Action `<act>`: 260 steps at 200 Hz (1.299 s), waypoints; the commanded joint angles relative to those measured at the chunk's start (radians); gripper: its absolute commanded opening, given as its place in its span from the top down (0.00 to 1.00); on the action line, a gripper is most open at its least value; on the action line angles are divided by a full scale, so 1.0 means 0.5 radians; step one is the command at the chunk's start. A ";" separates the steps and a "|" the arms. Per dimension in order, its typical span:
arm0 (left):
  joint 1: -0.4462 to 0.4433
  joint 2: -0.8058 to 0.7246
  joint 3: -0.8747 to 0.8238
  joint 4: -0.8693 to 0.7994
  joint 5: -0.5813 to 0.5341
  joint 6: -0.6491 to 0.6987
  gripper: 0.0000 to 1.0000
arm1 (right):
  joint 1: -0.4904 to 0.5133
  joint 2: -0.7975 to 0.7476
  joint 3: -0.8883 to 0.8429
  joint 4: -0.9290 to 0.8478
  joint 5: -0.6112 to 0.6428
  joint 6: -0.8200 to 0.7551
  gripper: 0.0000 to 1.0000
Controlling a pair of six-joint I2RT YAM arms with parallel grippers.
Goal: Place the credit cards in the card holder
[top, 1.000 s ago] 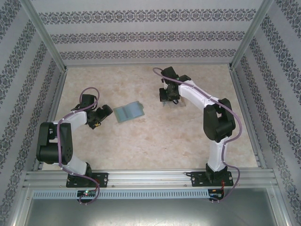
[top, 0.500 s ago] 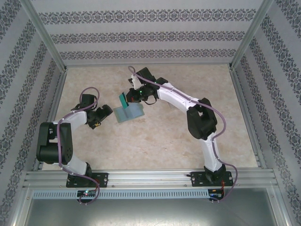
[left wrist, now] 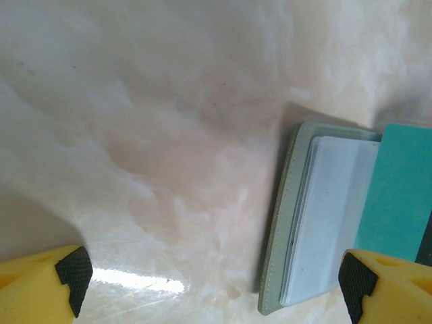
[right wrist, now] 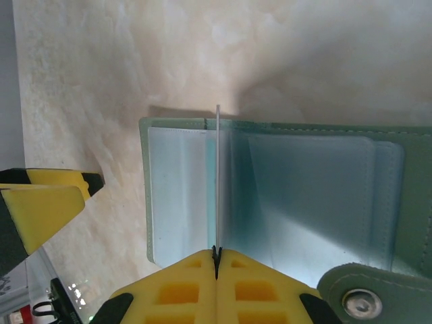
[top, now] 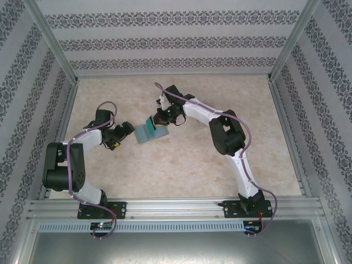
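My right gripper (right wrist: 217, 255) clamps a teal card (right wrist: 217, 175) edge-on over the open holder (right wrist: 304, 196); I see the left gripper (top: 126, 130) agape beside it.

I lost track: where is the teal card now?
In the overhead view the teal card is left of centre on the table, pinched by the right end effector over the open card holder.

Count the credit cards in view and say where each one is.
1: a thin teal plastic card, pinched by the right pincer over the open grey-green soft card holder. Others may be hidden.
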 commanded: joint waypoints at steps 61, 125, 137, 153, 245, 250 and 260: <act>-0.069 0.089 0.097 -0.051 0.049 -0.059 0.04 | -0.064 -0.068 -0.137 -0.032 -0.131 -0.050 1.00; -0.124 0.094 0.132 -0.093 -0.041 -0.087 0.05 | -0.023 -0.070 -0.194 0.141 -0.255 0.061 1.00; -0.129 0.087 0.108 -0.061 -0.046 -0.110 0.08 | -0.019 -0.058 -0.190 0.175 -0.271 0.099 1.00; -0.139 0.089 0.092 -0.018 -0.039 -0.132 0.09 | -0.011 -0.043 -0.193 0.204 -0.286 0.131 1.00; -0.183 0.092 0.090 0.082 -0.005 -0.132 0.17 | 0.043 -0.017 -0.313 0.414 -0.317 0.245 1.00; -0.182 0.095 0.092 0.084 -0.009 -0.134 0.17 | 0.044 -0.017 -0.322 0.430 -0.320 0.256 1.00; -0.181 0.104 0.090 0.094 -0.007 -0.142 0.17 | 0.047 -0.017 -0.338 0.451 -0.329 0.273 1.00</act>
